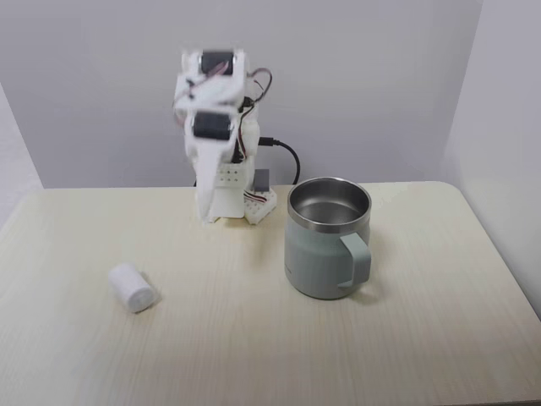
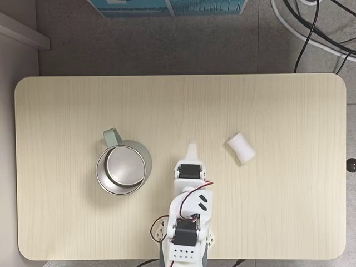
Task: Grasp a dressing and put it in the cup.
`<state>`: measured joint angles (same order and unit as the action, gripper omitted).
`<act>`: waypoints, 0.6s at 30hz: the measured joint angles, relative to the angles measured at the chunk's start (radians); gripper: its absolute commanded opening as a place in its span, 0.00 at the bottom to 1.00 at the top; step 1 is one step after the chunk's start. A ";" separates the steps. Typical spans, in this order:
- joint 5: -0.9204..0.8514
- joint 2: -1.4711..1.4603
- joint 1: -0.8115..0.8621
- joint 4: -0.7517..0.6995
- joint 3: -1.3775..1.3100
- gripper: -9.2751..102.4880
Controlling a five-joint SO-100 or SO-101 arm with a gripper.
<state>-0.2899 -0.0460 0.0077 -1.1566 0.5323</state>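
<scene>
Right now the dressing (image 2: 241, 148) lies loose on the counter (image 2: 278, 211), cup (image 2: 123, 168) upright, end effector (image 2: 191, 148) closed, empty.

In a fixed view the gripper (image 1: 205, 207) is blurred, and its jaws merge into one white shape, so open or closed cannot be told. From above, the gripper (image 2: 191, 149) shows as a single narrow tip, its fingers not separable. The arm's base (image 2: 183, 255) is cut off by the bottom edge there. The cables (image 2: 311, 28) and a blue box (image 2: 172, 6) run off the top edge.
</scene>
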 measured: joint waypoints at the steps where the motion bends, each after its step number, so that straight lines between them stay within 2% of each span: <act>1: -0.058 0.035 0.000 -0.028 0.055 0.13; 6: -0.344 0.336 0.086 -0.175 0.367 0.21; 12: -0.738 0.804 0.143 -0.457 0.762 0.27; 18: -1.175 0.925 0.224 -0.548 0.838 0.28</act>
<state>-1.4650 0.8790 0.2316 -1.7043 1.3698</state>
